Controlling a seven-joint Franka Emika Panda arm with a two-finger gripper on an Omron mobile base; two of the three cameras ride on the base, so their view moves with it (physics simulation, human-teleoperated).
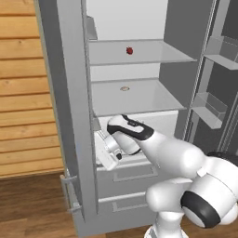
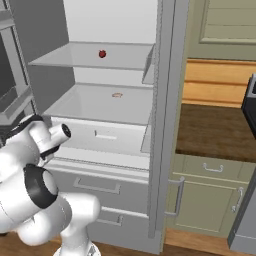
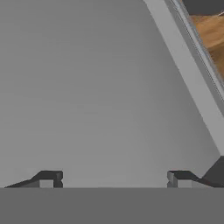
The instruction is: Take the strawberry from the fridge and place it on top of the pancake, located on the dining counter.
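Note:
The fridge (image 1: pixel 69 93) (image 2: pixel 165 100) stands open, showing pale shelves inside. The strawberry (image 1: pixel 129 50) (image 2: pixel 102 53), a tiny dark-red berry, rests on the upper shelf. My gripper (image 3: pixel 113 180) is open with nothing between its fingertips (image 3: pixel 48 179), and it faces a plain grey fridge surface at close range. In the left base view my hand (image 1: pixel 107 155) hangs low at the fridge's left side, below the lower shelf and well under the strawberry. The pancake and the dining counter are out of view.
A small flat tan item (image 1: pixel 124 88) (image 2: pixel 117 94) lies on the lower shelf. Two drawers (image 1: pixel 135 174) sit below. The open door with bins (image 1: pixel 214 102) stands to the right. Green-grey cabinets (image 2: pixel 205 200) under a dark worktop (image 2: pixel 215 130) flank the fridge.

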